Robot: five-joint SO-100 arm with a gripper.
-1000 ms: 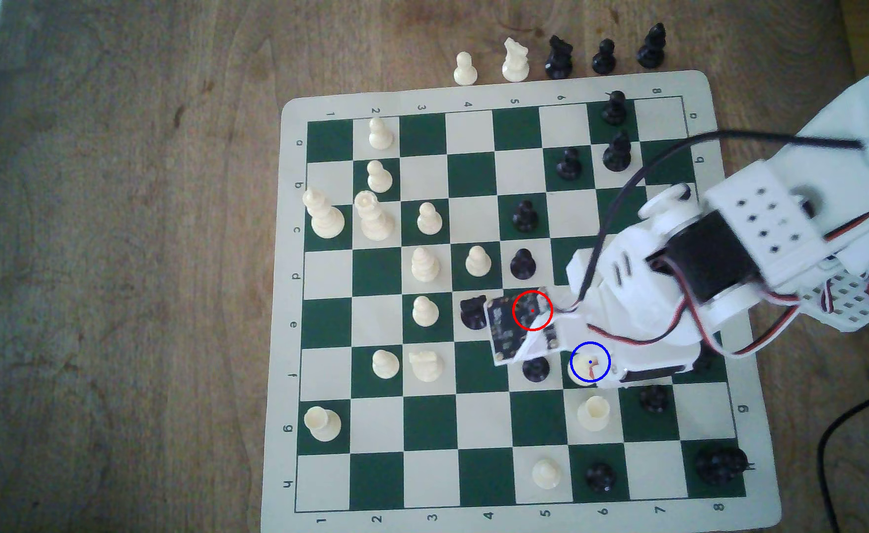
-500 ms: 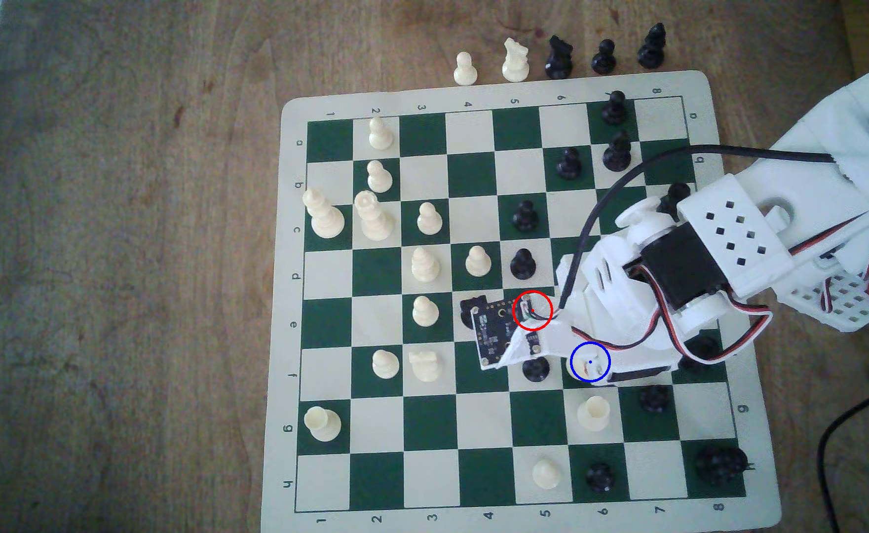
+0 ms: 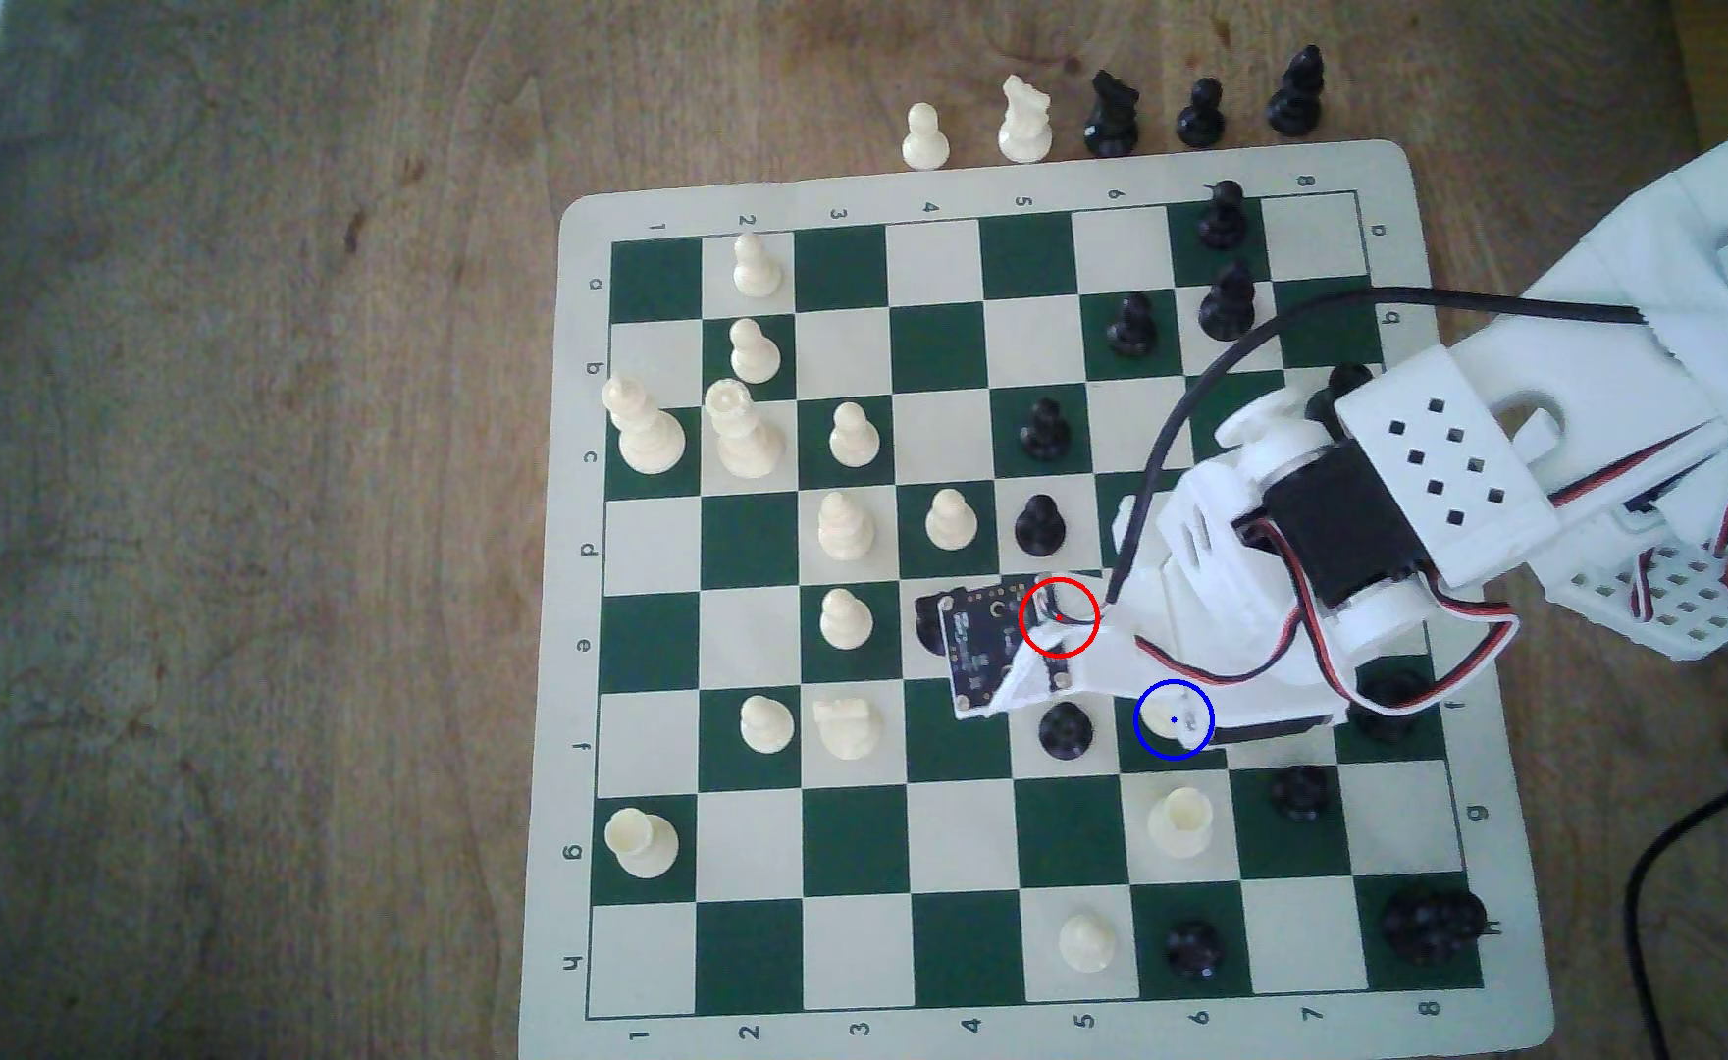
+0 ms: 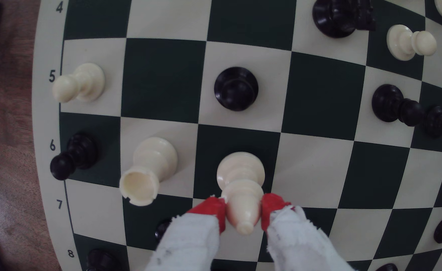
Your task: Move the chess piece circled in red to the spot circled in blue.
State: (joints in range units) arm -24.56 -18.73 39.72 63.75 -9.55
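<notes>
The chess piece (image 4: 242,179) is cream-white with a round flared base and a tapering upper part. It stands upright on the spot (image 4: 209,146), a dark green square. My gripper (image 4: 243,208) is shut on its upper part, one red-tipped finger (image 4: 212,207) pressed against each side. In the exterior view the chess piece (image 3: 1167,719) shows inside the blue ring on the spot (image 3: 1137,756), half covered by the white arm (image 3: 1247,571). The red ring (image 3: 1058,617) lies over the arm's camera board.
A black pawn (image 3: 1063,729) stands one square to the exterior view's left of the spot. A cream rook (image 3: 1181,820) stands on the square below it, and a black pawn (image 3: 1298,790) beside that. Another black piece (image 3: 1390,698) sits under the arm. Captured pieces line the board's far edge.
The arm has shifted a little toward the exterior view's left, and its camera board with it. The chess piece has stayed inside the blue ring.
</notes>
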